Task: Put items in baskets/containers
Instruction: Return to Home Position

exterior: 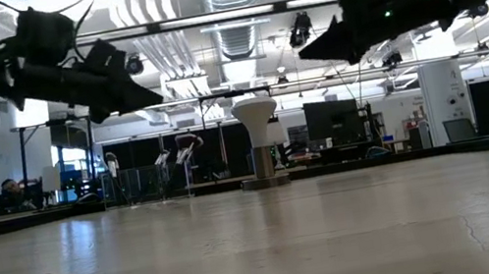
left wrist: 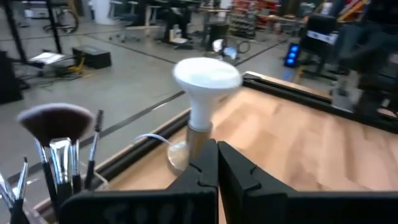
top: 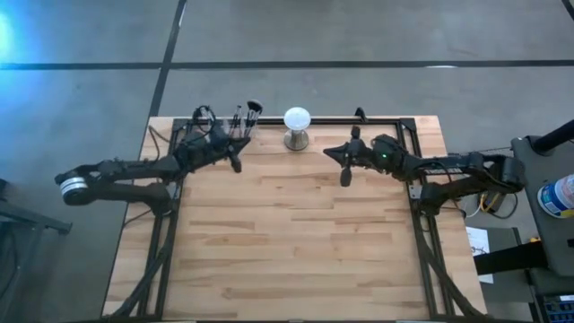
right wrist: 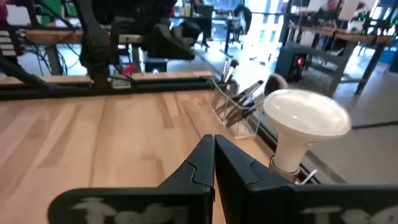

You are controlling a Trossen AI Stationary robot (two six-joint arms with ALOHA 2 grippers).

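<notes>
Apparently upright in small clear cups (right wrist: 238,117), the slim dark-handled makeup brushes (top: 243,117) stand just beside our closed, empty left gripper (top: 236,165), with our closed right gripper (top: 345,177) farther off.

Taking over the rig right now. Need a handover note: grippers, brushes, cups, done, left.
Left gripper: shut, empty, raised off the table, next to the clear cups.
Right gripper: shut, empty, raised, on the other side of the white globe.
Brushes: standing in the cups at the far edge, left of the globe in the high view; the fan brush is among them.
Done: no brush shows loose on the table.
Left: probably only parking both arms; both are stretched over the table.
</notes>
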